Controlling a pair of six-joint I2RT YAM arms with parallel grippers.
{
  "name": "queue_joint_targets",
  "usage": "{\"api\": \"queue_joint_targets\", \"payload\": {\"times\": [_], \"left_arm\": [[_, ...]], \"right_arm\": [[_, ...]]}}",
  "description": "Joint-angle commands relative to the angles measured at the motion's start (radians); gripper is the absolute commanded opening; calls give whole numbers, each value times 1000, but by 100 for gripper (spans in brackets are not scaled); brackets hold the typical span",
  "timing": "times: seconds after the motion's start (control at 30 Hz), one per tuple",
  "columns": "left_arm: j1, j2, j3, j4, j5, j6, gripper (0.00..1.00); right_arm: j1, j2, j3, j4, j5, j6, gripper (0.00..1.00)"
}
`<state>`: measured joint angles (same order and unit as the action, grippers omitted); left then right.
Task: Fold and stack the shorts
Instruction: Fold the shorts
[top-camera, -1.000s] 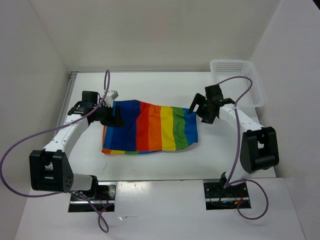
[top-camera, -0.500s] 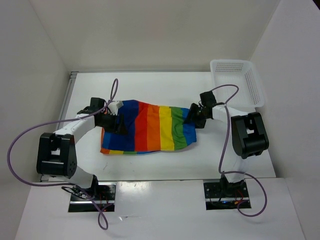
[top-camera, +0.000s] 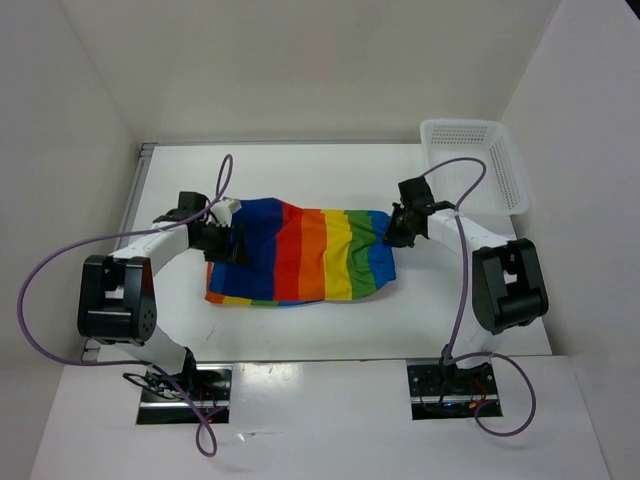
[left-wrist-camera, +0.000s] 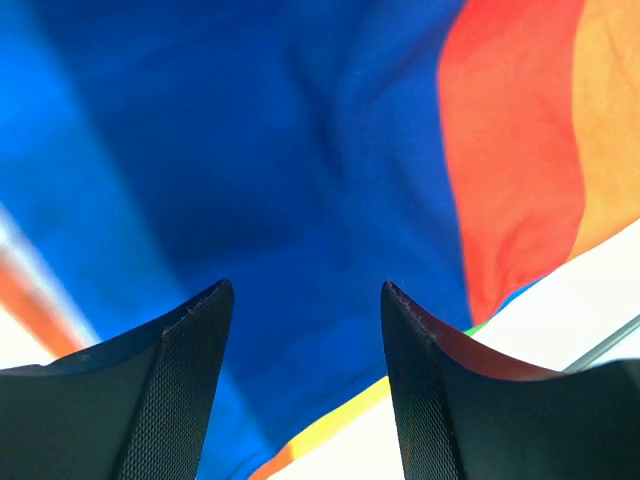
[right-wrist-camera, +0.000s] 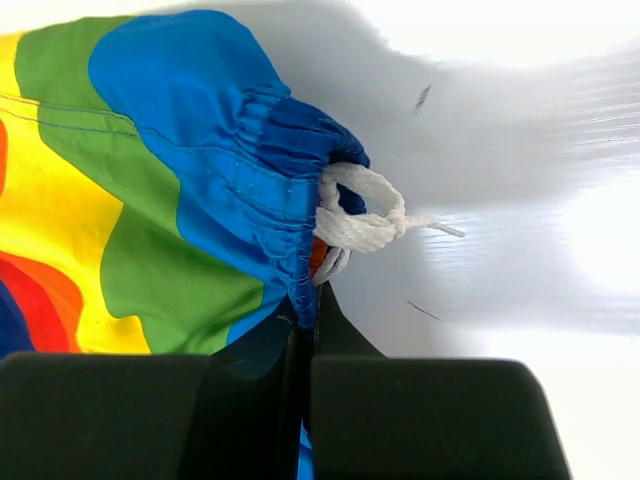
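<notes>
Right gripper (right-wrist-camera: 305, 335) pinches shorts (top-camera: 300, 250) at waistband; left gripper (left-wrist-camera: 305, 295) gapes above.

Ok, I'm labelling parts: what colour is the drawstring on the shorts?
White. The drawstring of the shorts shows best in the right wrist view.

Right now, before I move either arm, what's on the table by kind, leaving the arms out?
Shorts, rainbow-striped: 1
White mesh basket: 1
Total: 2
</notes>
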<state>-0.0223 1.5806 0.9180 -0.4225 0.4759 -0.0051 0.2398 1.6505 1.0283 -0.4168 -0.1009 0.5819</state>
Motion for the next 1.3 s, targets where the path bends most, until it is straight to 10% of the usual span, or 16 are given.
{"api": "queue_joint_targets", "payload": {"times": [0.0, 0.6, 0.73, 1.0, 1.27], "left_arm": [[9, -48, 90, -19, -8, 5, 68], [26, 105, 102, 77, -119, 5, 68], [25, 114, 44, 175, -91, 5, 61], [-20, 163, 13, 211, -46, 5, 13], [-188, 185, 13, 244, -46, 5, 8]], "right_arm": [[4, -78, 56, -103, 138, -22, 0], [4, -172, 193, -289, 227, -44, 0], [4, -182, 202, -298, 227, -54, 0], [4, -210, 202, -307, 247, -54, 0], [4, -221, 211, -349, 334, -63, 0]]}}
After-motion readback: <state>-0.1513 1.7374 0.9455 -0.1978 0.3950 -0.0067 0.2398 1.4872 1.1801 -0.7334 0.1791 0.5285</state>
